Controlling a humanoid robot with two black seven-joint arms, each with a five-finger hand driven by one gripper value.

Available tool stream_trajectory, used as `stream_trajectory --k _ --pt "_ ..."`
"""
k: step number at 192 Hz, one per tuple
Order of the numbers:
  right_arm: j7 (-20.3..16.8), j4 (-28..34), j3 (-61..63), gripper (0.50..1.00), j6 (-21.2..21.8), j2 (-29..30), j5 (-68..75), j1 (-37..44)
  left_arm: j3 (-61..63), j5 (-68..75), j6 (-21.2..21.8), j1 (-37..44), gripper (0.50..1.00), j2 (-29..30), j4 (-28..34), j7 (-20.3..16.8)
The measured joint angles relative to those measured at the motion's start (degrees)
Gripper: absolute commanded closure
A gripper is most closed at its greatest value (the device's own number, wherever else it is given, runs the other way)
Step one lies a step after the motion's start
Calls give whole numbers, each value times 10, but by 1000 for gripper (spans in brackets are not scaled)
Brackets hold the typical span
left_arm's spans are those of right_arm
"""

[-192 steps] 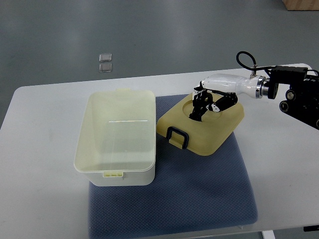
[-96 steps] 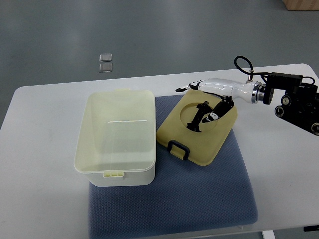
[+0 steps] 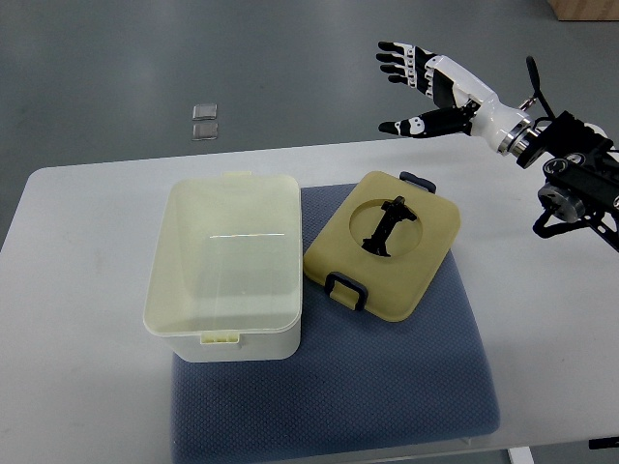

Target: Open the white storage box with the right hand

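Right hand (image 3: 426, 82) is up in the air, fingers spread, holding nothing. Lid (image 3: 385, 244) lies flat on the mat (image 3: 338, 396), just beside the open box (image 3: 229, 266).

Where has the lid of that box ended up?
The lid lies flat on the blue mat, just right of the open white box, near the table's middle. The right hand is open above and beyond it.

A white tabletop (image 3: 87, 387) with rounded corners carries a blue-grey textured mat (image 3: 387, 377), which lies flat toward its middle and reaches the near edge. The open white box (image 3: 227, 266) stands on the mat's left part, overhanging onto the bare tabletop, and the yellowish lid (image 3: 426, 261) lies beside it on the mat.
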Motion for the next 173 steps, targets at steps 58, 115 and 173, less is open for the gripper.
stream_trajectory --k 58,115,173 --pt "-13 -52 5 581 8 34 191 -30 0 0 0 0 500 0 0 0" --pt "-39 -53 6 570 3 60 311 -55 0 0 0 0 500 0 0 0" --pt "-33 -54 46 570 -3 85 319 -77 0 0 0 0 500 0 0 0"
